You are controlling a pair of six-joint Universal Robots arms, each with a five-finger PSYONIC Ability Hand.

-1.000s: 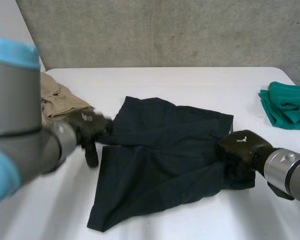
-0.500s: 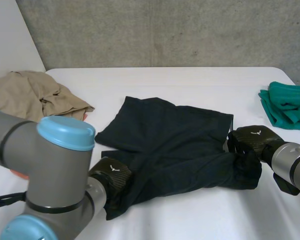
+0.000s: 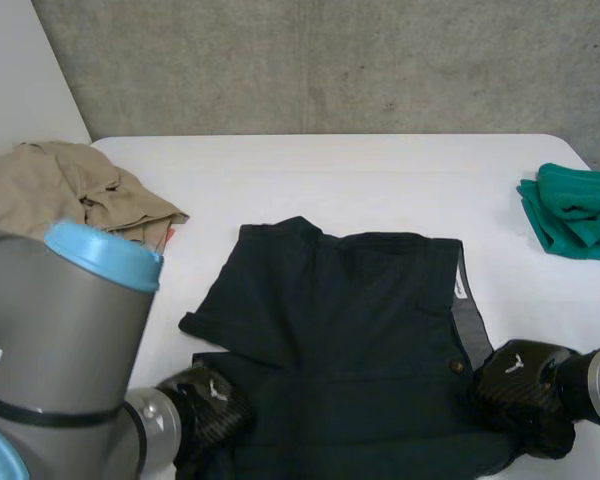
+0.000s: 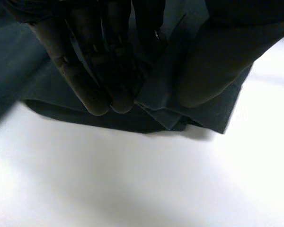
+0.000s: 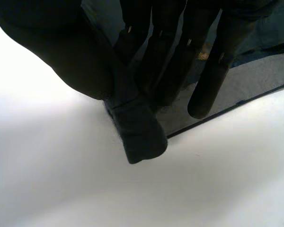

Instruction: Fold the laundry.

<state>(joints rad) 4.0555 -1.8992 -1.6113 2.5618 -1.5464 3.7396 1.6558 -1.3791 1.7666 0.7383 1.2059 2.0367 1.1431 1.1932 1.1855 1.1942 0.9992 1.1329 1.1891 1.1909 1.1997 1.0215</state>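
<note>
Dark navy shorts lie spread on the white table, waistband with a button toward my right hand. My left hand is at the shorts' near left corner. In the left wrist view its fingers and thumb pinch a fold of the dark cloth. At the near right corner by the waistband, my right hand is curled on the cloth. The right wrist view shows a bunched fold of the shorts gripped between its thumb and fingers.
A crumpled tan garment lies at the far left of the table. A folded green cloth sits at the far right edge. My left arm fills the near left.
My left hand moved from the shorts' far left side to the near left corner and shut on it. Both hands drew the shorts nearer, and they now lie flatter.
</note>
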